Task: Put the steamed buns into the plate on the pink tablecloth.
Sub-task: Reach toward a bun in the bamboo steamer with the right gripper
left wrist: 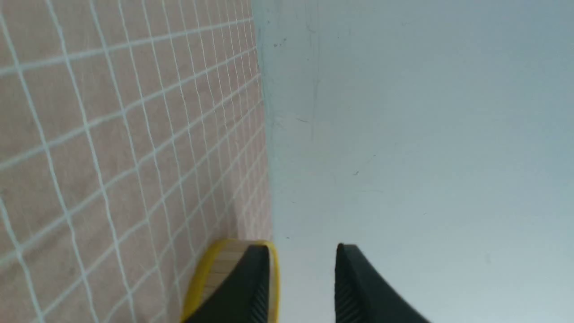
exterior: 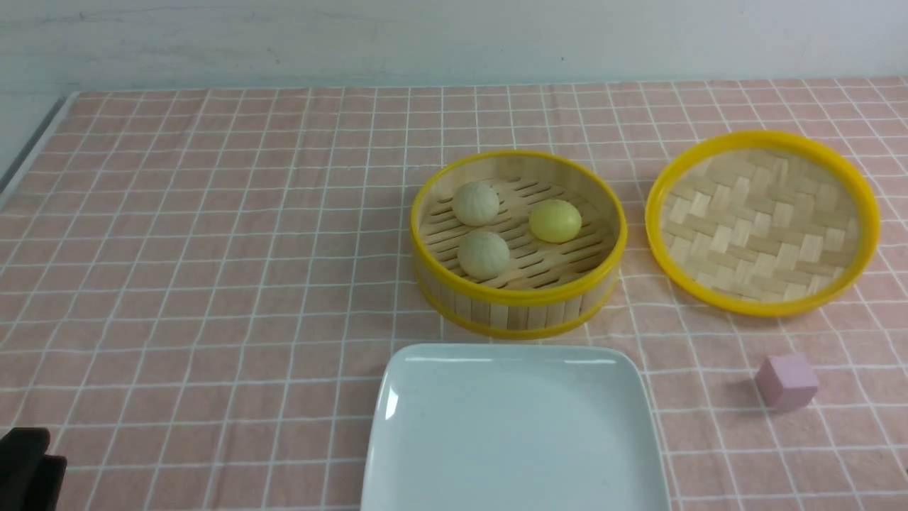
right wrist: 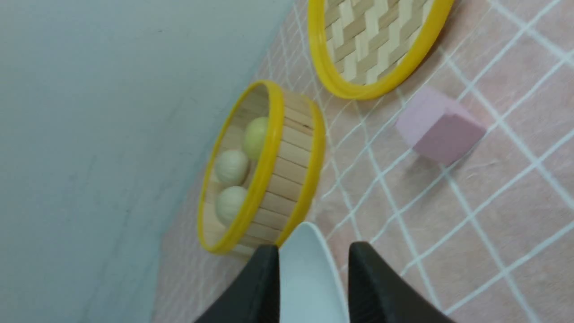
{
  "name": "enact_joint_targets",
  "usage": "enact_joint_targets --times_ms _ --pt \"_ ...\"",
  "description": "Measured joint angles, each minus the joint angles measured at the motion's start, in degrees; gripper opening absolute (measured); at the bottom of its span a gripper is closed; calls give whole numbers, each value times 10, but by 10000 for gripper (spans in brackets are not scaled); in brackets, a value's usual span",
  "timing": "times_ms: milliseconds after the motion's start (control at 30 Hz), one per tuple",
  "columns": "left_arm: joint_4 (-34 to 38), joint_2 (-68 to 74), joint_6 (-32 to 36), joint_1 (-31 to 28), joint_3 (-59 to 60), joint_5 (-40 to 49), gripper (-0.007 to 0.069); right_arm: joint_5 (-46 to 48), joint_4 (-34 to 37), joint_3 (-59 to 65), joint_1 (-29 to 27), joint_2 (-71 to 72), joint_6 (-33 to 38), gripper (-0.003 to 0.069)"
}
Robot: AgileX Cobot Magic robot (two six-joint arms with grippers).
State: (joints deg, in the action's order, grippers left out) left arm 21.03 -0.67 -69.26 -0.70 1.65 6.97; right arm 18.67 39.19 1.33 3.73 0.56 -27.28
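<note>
Three steamed buns lie in the open bamboo steamer (exterior: 518,298): two pale beige ones (exterior: 476,204) (exterior: 484,255) and a yellow one (exterior: 555,220). They also show in the right wrist view (right wrist: 231,166). The white square plate (exterior: 511,433) sits empty on the pink tablecloth (exterior: 213,248), just in front of the steamer. My right gripper (right wrist: 314,246) is open and empty, well off to the right of the plate, well short of the steamer. My left gripper (left wrist: 302,249) is open and empty; only a black part of it (exterior: 25,472) shows at the front left corner.
The steamer's woven lid (exterior: 762,221) lies upside down to the right of the steamer. A small pink cube (exterior: 786,381) sits in front of the lid, right of the plate. A pale wall stands behind the table.
</note>
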Motion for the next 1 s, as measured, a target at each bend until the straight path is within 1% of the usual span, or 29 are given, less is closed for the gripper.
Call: enact_joint_targets --times_ms 133,267,367,467,500,533,567,633,667,700,767,800,833,867,900,967,1000 --pt "-17 0 1 0 0 0 240 -1 37 0 0 0 -1 239" --pt "-23 0 4 0 0 -7 240 13 41 0 0 0 -1 239" --pt "-46 0 27 0 0 -16 240 28 44 0 0 0 0 239" --pt "-96 0 84 1 -4 -23 234 28 51 -4 0 0 3 239" --pt "-122 0 117 1 -17 -16 220 28 51 -16 0 0 14 239" --pt "-140 0 139 1 -33 -12 202 26 49 -33 0 0 32 239" --pt "-161 0 164 2 -60 -4 174 20 43 -63 0 0 66 239" --pt "-189 6 198 2 -95 13 118 13 29 -104 0 -7 109 239" --pt "-199 16 210 2 -119 29 89 15 16 -129 0 -20 134 239" --pt "-210 40 228 2 -142 63 48 23 -1 -158 0 -38 156 239" --pt "-223 84 256 2 -184 136 17 58 -40 -196 0 -86 187 239" --pt "-224 96 260 2 -189 145 12 72 -45 -205 0 -93 190 239" --pt "-226 156 292 2 -234 235 1 155 -98 -243 0 -159 208 239" --pt "-226 191 313 2 -256 287 1 198 -119 -258 0 -200 212 239" --pt "-226 212 333 2 -268 327 1 250 -144 -276 0 -242 214 239" --pt "-226 275 378 2 -302 408 1 321 -173 -295 0 -299 216 235" --pt "-225 309 409 2 -319 447 1 359 -190 -311 0 -343 221 221"
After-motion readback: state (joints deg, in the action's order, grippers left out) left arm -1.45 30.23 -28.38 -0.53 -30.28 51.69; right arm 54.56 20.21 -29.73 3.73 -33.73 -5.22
